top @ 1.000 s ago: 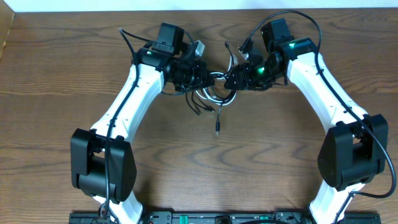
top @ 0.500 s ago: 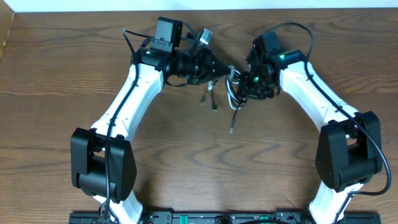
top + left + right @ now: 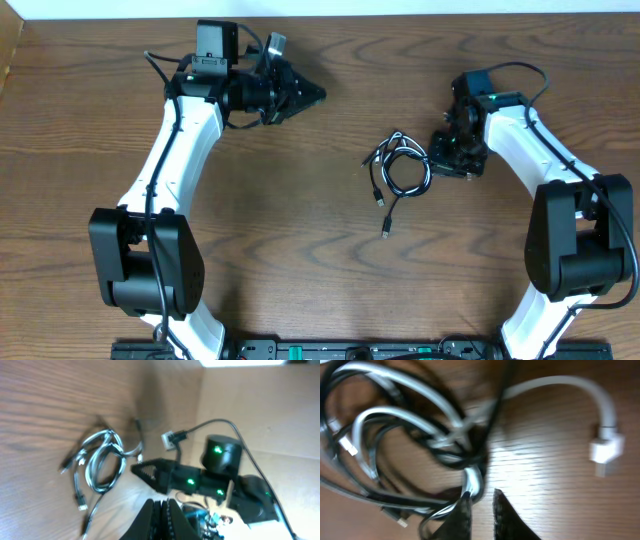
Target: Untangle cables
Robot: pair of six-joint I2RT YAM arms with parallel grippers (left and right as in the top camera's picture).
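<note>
Right claw [image 3: 481, 497], jaws narrow, grip unclear, is reaching into knotted cables [image 3: 445, 435]; next, left claw [image 3: 160, 505], shut empty, likely needs a strand.

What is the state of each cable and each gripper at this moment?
black cable: tangled with the white one, lying on the table.
white cable: looped through the black cable, one plug end lying free.
left gripper: shut, empty, away from both cables.
right gripper: jaws nearly together beside the tangled loops; whether it grips a cable cannot be told.
</note>
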